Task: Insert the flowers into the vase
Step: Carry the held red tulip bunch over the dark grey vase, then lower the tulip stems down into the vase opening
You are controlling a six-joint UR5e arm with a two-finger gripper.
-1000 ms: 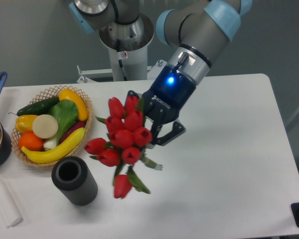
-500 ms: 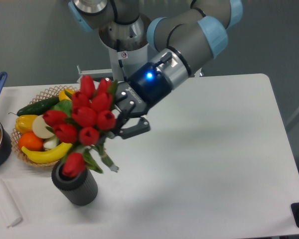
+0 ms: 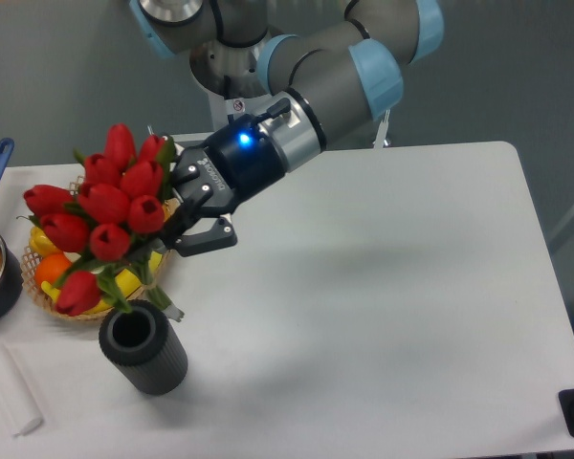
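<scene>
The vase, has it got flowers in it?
No. The vase shows an empty mouth; the flowers hang above it in the gripper.

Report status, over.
Claw shut on flowers. Bunch above and left of vase, stems not in. Fruit basket just behind; vase mouth unobstructed.

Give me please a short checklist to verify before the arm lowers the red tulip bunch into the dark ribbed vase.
1. Grip: the two-finger gripper is shut on the bunch of red tulip buds with green leaves: ok.
2. Mouth of the short dark ribbed cylinder vase is open, nothing inside: ok.
3. Vase stands upright on the white table: ok.
4. Stems point down toward the mouth: ok, stem ends sit near its upper right rim.
5. Stem tips centred over the mouth: cannot tell from this one view.
6. The woven basket of fruit and vegetables lies behind the blooms; clearance: cannot tell.
</scene>
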